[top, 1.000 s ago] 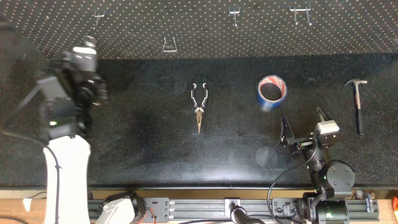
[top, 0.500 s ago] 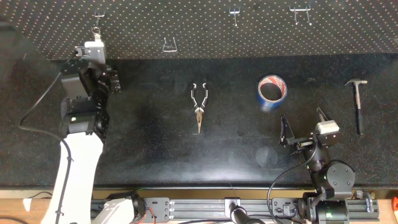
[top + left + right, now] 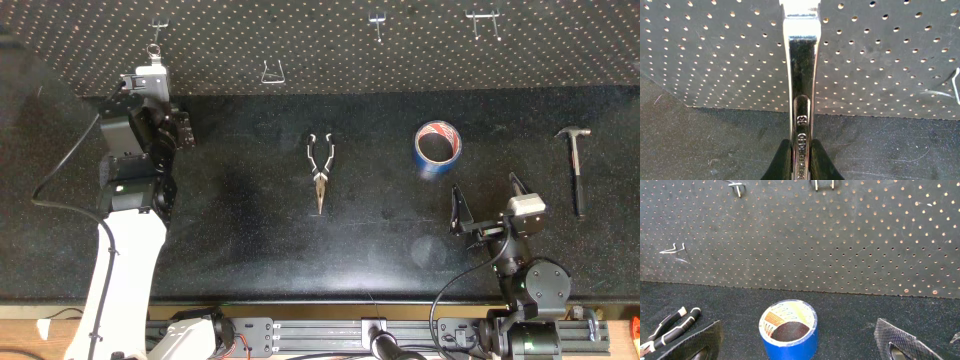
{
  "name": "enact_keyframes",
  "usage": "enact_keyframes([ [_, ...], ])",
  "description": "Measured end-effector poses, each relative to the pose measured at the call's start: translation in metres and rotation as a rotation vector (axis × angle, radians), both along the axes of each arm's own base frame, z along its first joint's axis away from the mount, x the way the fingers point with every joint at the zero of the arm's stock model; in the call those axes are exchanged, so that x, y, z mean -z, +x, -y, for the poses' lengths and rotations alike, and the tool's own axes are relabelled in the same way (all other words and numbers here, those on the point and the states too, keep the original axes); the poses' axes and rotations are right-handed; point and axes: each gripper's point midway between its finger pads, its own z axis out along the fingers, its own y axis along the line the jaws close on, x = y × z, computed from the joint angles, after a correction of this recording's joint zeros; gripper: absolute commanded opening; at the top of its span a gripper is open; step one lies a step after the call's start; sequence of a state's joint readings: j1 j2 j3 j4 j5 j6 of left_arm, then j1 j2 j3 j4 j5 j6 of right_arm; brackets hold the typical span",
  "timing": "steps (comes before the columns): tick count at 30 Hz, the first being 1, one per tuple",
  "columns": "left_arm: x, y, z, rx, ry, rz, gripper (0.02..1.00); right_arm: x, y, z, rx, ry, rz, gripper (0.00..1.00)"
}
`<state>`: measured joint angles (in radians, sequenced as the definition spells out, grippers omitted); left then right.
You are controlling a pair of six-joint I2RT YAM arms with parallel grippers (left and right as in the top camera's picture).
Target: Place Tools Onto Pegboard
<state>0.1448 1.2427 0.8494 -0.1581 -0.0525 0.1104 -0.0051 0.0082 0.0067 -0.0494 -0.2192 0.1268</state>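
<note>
Chrome wrench (image 3: 801,75) sits clamped in the left gripper (image 3: 801,150) — long axis running straight ahead of the jaws, head up against the pegboard (image 3: 715,50). Right gripper (image 3: 488,205) rests spread wide, tape roll (image 3: 788,330) just ahead.

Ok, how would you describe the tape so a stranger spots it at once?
Look at the black mat below the pegboard. Right of centre, between the pliers and the hammer, stands the tape. It is the only round, blue thing; its neighbours are long, thin tools.
</note>
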Motion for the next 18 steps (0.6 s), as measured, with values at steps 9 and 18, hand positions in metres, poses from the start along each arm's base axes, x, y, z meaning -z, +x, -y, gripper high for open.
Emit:
enact_keyframes([
  [9, -0.0022, 0.0011, -0.0029, -0.014, 0.01, 0.01, 0.029, 0.0, 0.0, 0.0, 0.0, 0.0, 0.0, 0.987],
  [18, 0.0036, 0.0062, -0.0061, -0.026, 0.016, 0.004, 0.029, 0.0, 0.0, 0.0, 0.0, 0.0, 0.0, 0.987],
])
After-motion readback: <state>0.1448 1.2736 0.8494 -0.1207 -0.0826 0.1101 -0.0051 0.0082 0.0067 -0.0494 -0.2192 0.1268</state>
